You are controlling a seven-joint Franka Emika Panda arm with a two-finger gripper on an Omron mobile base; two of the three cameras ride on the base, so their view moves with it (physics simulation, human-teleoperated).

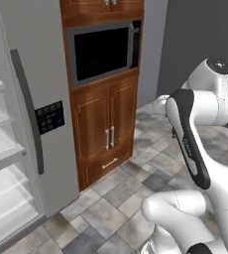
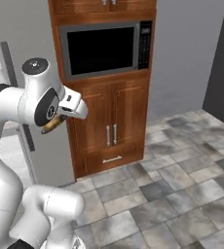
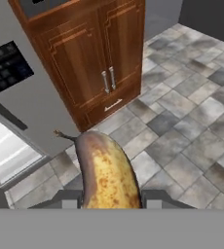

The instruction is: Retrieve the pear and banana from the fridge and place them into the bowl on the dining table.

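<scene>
1. Beside the fridge (image 1: 31, 99), whose left door stands open on bare glass shelves, the arm is lifted clear of the tiled floor (image 2: 182, 160) with the banana (image 3: 106, 175) in its grasp.
2. From the hand view, the fingers (image 3: 109, 198) are clamped on the banana's lower body, one on each side, and its stem end points away from the hand; the right base view shows a brown-yellow sliver of it (image 2: 53, 125) tucked under the wrist.
3. Held high and away from the shelves, the fruit looks ready to be carried off toward the bowl, so the fetch half of this step seems done.
4. Pear, bowl and dining table cannot be placed from these views.
5. Nothing readable: the fridge's dark control panel (image 1: 49, 117) and the microwave's (image 2: 104, 48) button strip show only blurred marks, no brand.
</scene>
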